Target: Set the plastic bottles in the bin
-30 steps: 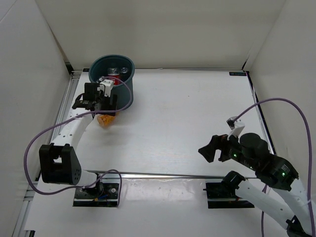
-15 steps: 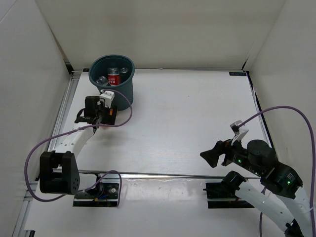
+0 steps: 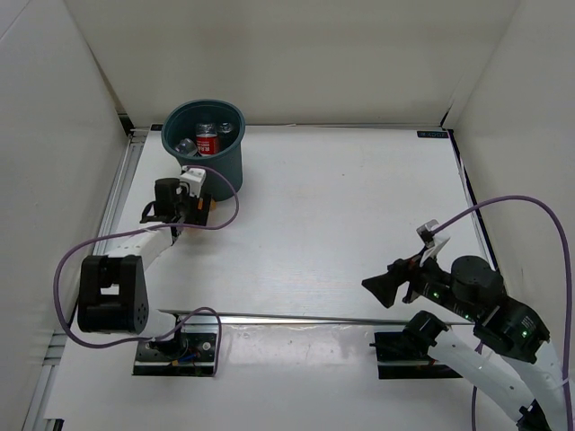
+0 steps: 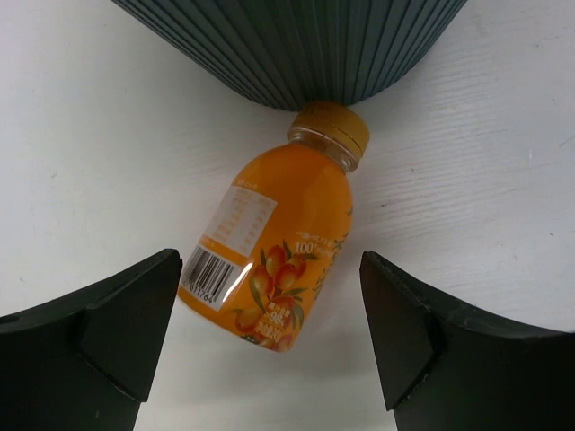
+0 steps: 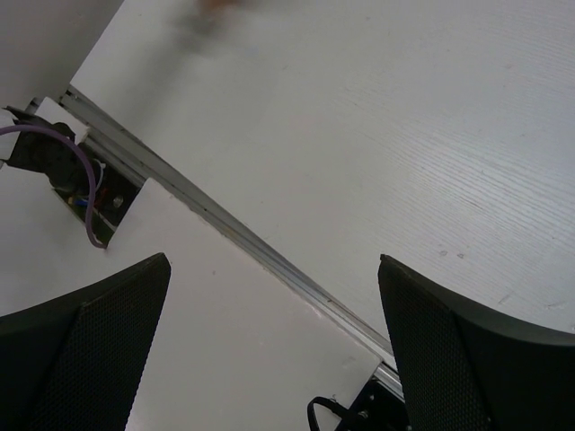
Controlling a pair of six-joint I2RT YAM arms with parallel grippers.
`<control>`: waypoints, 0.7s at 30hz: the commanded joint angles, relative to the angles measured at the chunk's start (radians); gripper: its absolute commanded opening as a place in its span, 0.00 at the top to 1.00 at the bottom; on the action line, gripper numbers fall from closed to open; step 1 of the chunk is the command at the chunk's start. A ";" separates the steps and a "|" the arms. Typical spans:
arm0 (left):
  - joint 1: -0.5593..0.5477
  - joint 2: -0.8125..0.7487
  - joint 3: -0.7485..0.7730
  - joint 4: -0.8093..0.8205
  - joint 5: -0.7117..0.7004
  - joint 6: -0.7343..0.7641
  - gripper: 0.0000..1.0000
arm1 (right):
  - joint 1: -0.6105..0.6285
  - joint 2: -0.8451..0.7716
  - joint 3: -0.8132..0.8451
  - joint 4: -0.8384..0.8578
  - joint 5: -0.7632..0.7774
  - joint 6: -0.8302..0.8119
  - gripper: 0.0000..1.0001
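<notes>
Plastic bottles (image 3: 207, 142) are seen inside the bin (image 3: 222, 172) at far left, while the orange bottle (image 4: 278, 235) is left lying on the tabletop (image 4: 467, 135) against its base, framed untouched by the wide-spread left end effector (image 4: 269, 301); nothing is held by the right end effector (image 5: 274, 278), equally wide.

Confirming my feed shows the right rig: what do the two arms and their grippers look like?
The left arm and right arm have white links, black joint housings and black two-finger grippers. A purple cable loops off each. The left gripper looks smooth, the right gripper finely meshed. Small green lights glow on the right arm.
</notes>
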 commanded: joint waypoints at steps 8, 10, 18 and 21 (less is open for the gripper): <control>0.002 0.061 -0.011 0.121 -0.005 0.020 0.09 | 0.004 -0.028 -0.025 0.052 -0.021 -0.027 0.00; 0.002 0.090 -0.011 0.121 -0.005 0.008 0.10 | 0.004 -0.037 -0.025 0.052 -0.021 -0.027 0.00; 0.002 0.125 -0.011 0.121 -0.005 -0.030 0.14 | 0.004 -0.046 -0.034 0.061 0.000 -0.027 0.00; -0.009 0.125 -0.033 0.121 -0.031 -0.031 0.17 | 0.004 -0.046 -0.044 0.061 0.034 -0.013 0.00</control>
